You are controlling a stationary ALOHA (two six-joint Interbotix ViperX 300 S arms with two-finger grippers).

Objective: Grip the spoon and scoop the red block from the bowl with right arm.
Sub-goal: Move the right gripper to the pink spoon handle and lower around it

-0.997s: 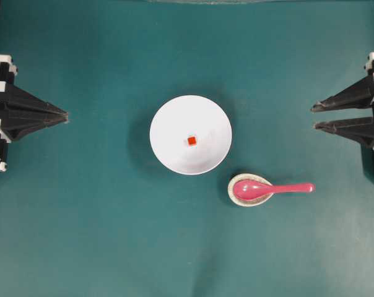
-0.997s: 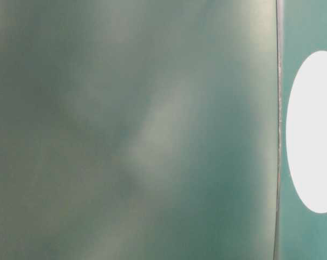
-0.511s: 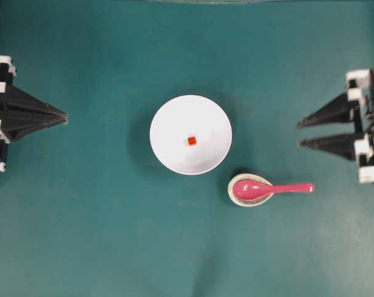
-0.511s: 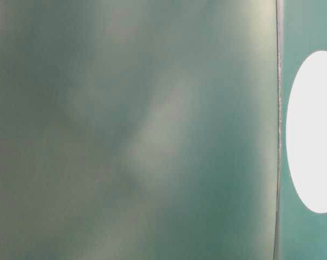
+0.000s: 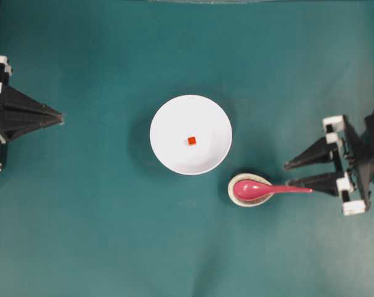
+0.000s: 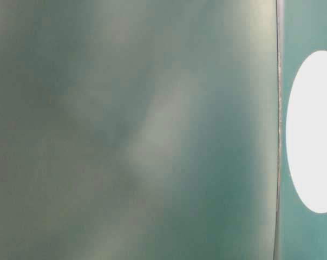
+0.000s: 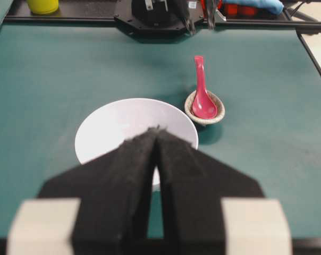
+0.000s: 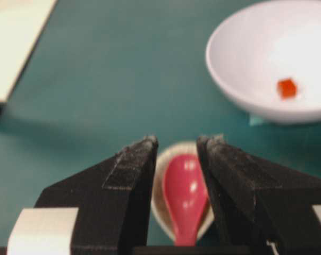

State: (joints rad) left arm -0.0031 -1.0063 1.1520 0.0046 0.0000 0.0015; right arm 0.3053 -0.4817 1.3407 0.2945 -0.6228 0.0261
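Note:
The pink spoon [image 5: 264, 189] lies with its scoop in a speckled spoon rest [image 5: 238, 197], handle pointing right. The white bowl [image 5: 168, 117] sits mid-table with the small red block [image 5: 191, 140] inside. My right gripper [image 5: 288, 174] is open at the handle's end; its lower finger overlaps the handle tip. In the right wrist view the spoon [image 8: 184, 191] shows between the open fingers [image 8: 180, 141], with the bowl [image 8: 229, 79] and the block [image 8: 287, 87] beyond. My left gripper [image 5: 59, 116] is shut at the left edge, also shut in its wrist view [image 7: 158, 129], where it hides the block.
The left wrist view shows the bowl [image 7: 107, 127], the spoon [image 7: 202, 95], the rest [image 7: 220, 112] and the other arm's base [image 7: 155, 13] at the far table edge. The table-level view is blurred, with a white oval [image 6: 312, 130] at its right.
My right gripper has moved from the right edge down and inward to the spoon handle's end, staying open. The left gripper has drawn back slightly to the left.

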